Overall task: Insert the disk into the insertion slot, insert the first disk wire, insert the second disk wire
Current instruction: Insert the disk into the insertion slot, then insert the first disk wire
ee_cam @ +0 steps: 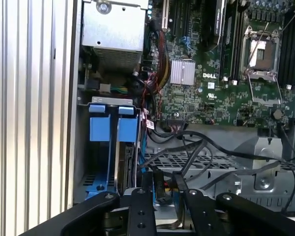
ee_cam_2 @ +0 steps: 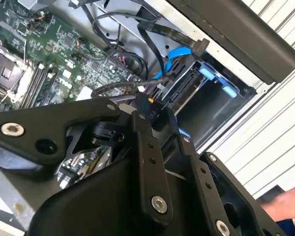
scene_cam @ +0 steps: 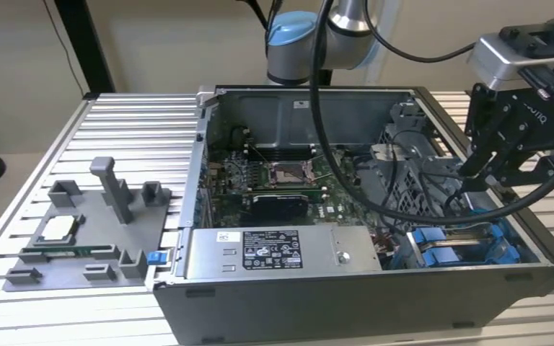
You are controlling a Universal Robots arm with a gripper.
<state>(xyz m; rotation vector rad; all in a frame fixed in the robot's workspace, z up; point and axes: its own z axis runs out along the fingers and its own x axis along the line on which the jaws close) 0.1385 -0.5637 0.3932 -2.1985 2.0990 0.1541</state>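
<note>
Pinching a wire plug (ee_cam: 160,189) beside the seated disk (ee_cam: 123,164), the closed jaws seemed mid wire-insertion, which called for careful lining-up.

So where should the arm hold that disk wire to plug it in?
By the hard black plug at its end, not the limp cable behind it. Come down through the open top of the case, jaws across the plug's broad sides; the gripper appears shut on it that way.
</note>
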